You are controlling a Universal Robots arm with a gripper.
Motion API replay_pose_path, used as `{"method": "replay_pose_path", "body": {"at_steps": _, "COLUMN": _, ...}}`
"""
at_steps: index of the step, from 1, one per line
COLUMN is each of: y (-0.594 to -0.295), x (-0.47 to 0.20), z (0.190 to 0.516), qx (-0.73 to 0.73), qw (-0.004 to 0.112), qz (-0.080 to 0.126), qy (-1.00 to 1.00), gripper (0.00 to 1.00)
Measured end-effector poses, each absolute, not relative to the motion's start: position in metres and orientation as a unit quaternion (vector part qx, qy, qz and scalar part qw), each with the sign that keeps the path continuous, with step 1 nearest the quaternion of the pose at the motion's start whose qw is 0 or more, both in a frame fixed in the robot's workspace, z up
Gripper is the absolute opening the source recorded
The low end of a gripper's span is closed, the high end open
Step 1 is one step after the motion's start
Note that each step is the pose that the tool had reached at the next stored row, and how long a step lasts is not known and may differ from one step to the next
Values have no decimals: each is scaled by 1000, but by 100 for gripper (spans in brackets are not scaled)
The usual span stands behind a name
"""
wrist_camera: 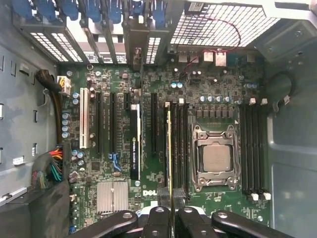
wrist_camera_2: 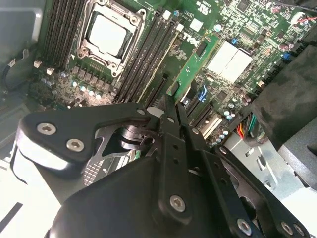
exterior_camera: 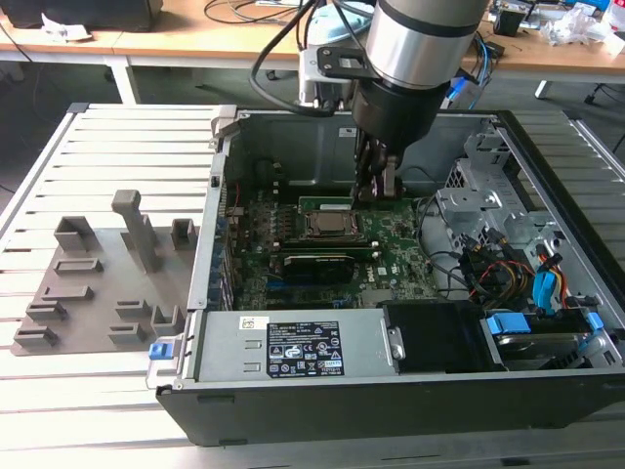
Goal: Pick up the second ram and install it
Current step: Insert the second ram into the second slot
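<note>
The gripper (wrist_camera: pixel 171 210) pinches the second ram (wrist_camera: pixel 169 148) (seen edge-on), which is held in the air above the motherboard (wrist_camera: pixel 124 186).

In the exterior view the gripper is showing below the arm's wrist, with the fingers closed on the second ram. In the first wrist view the gripper (wrist_camera: pixel 172 208) is being cut by the picture's edge and is hiding one end of the second ram (wrist_camera: pixel 169 148)
</note>
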State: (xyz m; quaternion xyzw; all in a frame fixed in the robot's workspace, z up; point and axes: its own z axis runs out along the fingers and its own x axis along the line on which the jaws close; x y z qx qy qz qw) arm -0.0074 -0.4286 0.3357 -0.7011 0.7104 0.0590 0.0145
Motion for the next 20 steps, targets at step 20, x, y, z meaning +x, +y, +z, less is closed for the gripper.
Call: {"method": "replay_pose_path", "body": {"at_steps": 20, "y": -429, "x": -7, "z": 326, "qx": -701, "qw": 14, "qz": 59, "qy": 710, "gripper": 13}}
